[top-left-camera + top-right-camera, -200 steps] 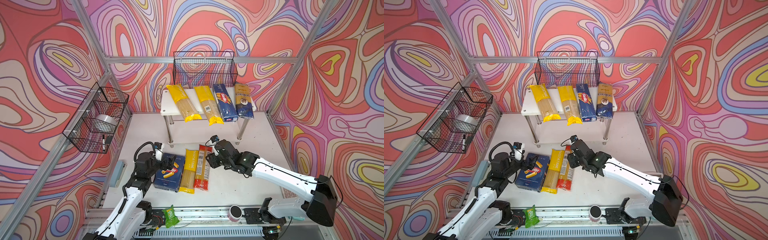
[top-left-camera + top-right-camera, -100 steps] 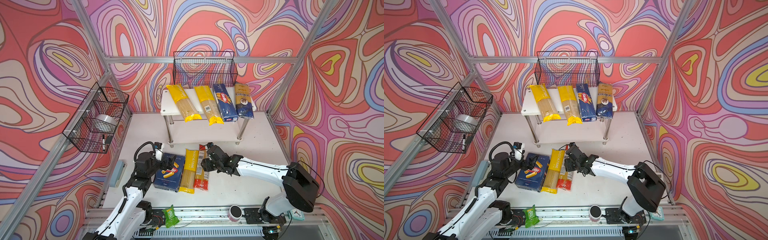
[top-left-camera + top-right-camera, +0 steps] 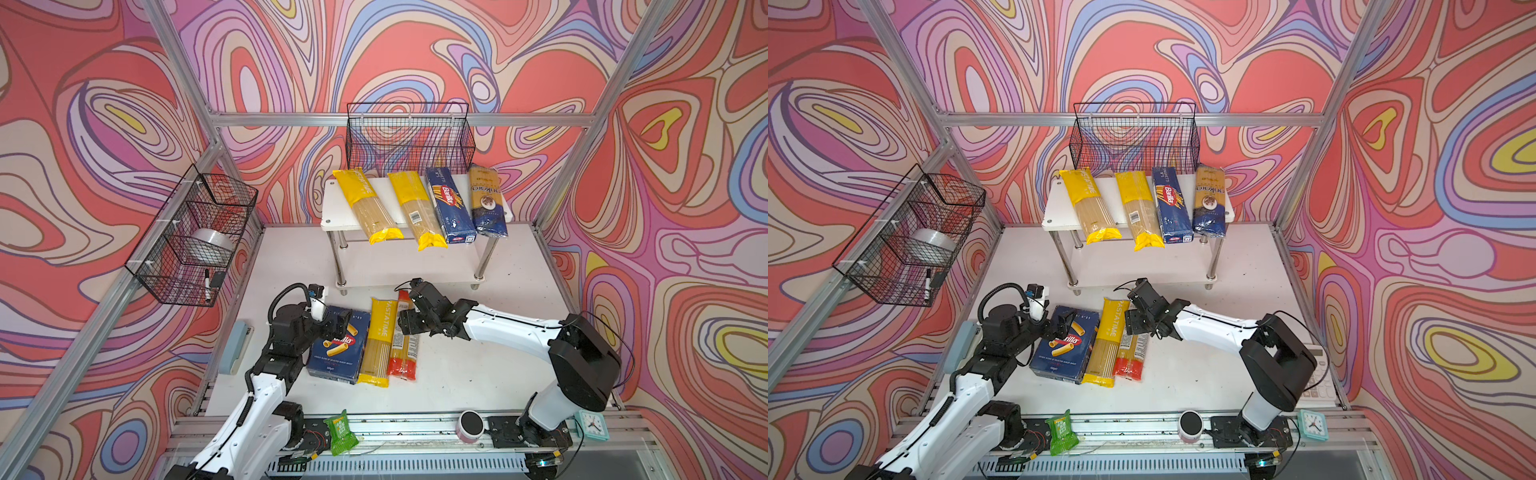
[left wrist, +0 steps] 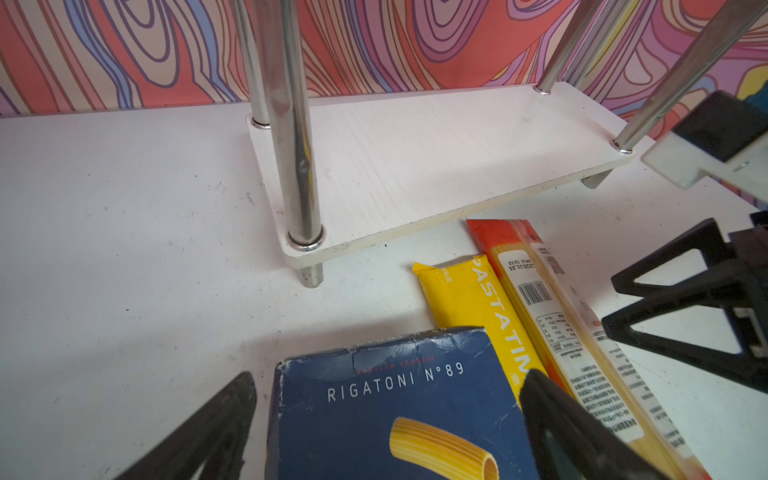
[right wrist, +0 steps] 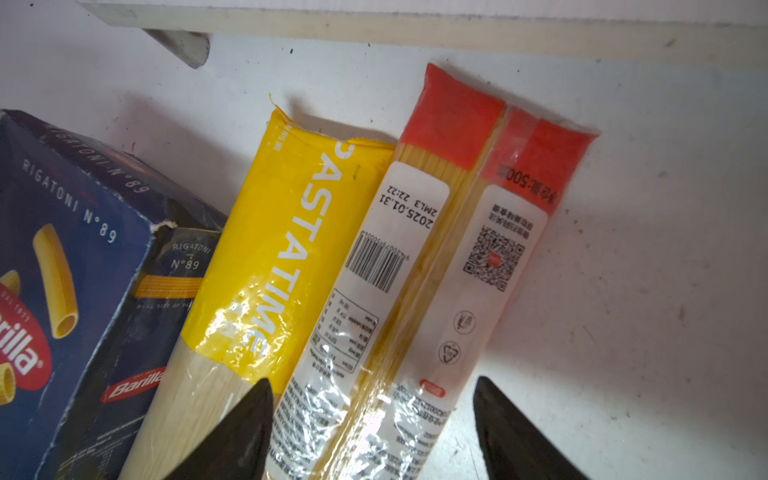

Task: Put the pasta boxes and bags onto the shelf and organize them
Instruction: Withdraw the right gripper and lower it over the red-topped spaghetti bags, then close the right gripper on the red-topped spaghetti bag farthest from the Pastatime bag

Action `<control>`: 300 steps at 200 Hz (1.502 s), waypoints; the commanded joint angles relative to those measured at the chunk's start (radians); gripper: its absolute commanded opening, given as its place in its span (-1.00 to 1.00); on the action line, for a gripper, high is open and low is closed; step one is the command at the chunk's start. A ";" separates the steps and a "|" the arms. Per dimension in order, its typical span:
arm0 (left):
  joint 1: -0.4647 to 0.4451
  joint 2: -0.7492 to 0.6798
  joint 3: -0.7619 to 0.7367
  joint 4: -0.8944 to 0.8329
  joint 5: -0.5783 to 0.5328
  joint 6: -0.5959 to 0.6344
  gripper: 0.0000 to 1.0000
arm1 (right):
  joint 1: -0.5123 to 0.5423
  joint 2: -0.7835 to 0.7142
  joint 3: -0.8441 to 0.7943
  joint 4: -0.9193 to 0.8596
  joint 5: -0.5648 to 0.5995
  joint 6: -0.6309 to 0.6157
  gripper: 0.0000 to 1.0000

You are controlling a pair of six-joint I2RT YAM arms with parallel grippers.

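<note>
- The right gripper (image 5: 372,380) hovers with its jaws spread wide astride the long, clear-middled spaghetti bag with red ends (image 5: 419,291), holding nothing.
- To grip well, one finger should probably slip between it and the touching yellow-ended spaghetti bag (image 5: 270,249), closing near mid-length to limit sag.
- The red-ended bag lies flat on the white table (image 5: 644,291), just in front of the white two-tier, chrome-legged shelf (image 3: 332,208), its label side up and its film glossy.

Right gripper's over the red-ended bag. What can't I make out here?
Red-ended clear spaghetti bag: one end cut off in the right wrist view; right gripper covers part in both top views.
Dark blue cardboard rigatoni box: cut off in the left wrist view.
White two-tier shelf: upper board partly under the pasta packs in both top views.
</note>
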 commanded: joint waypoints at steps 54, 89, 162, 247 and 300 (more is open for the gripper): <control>0.000 0.044 0.020 0.025 0.010 0.018 1.00 | 0.053 0.075 0.077 -0.091 0.133 -0.007 0.76; 0.000 0.034 0.016 0.023 0.003 0.017 1.00 | 0.093 0.092 0.062 -0.086 0.155 0.029 0.78; -0.001 0.019 0.004 0.033 -0.009 0.010 1.00 | 0.136 0.104 0.017 -0.127 0.214 0.042 0.87; 0.000 0.027 0.009 0.031 -0.008 0.012 1.00 | 0.047 -0.044 -0.121 -0.154 0.161 0.021 0.92; 0.000 0.034 0.014 0.029 -0.008 0.013 1.00 | 0.003 -0.108 -0.148 0.014 -0.039 -0.096 0.96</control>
